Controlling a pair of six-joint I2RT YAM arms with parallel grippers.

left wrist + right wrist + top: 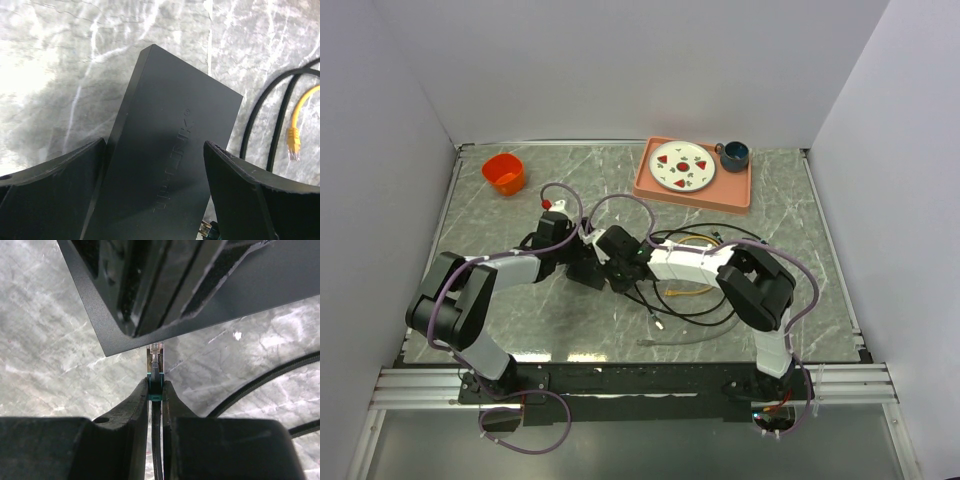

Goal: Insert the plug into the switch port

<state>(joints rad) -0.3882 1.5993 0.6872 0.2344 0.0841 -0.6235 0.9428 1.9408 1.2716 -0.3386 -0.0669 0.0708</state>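
Obs, mid-insertion: black box [175, 100] sits at an angle on the grey marbled table [60, 60], and everything below is placed relative to it

- Left gripper [155, 144]: jaws spread wide, one finger on each long side of the box. It appears to hold the box across its width. How firm the clamp is, I cannot tell
- Right gripper [156, 382]: jaws almost closed, pinching the teal boot of the plug [156, 352]. Its black cable [156, 440] runs back between the fingers
- Plug: clear tip points at one long side of the box, touching it or just short of it; which one is not visible
- Switch port: somewhere along that same long side, hidden under the box's rim in the right wrist view. Alignment cannot be confirmed

Risks, my judgement:
1. The tip may be off the opening and butt against the box wall, so a push would bend the plug or slide it back through the pinch
2. A push could pivot or skid the box between the wide-set left fingers, since they hold only the sides
3. The latch tab may face the wrong way, and I cannot check this
4. Loose black cables [270, 110] and a yellow plug [293, 137] lie just beside the box, on the plug's side, and could snag or drag it
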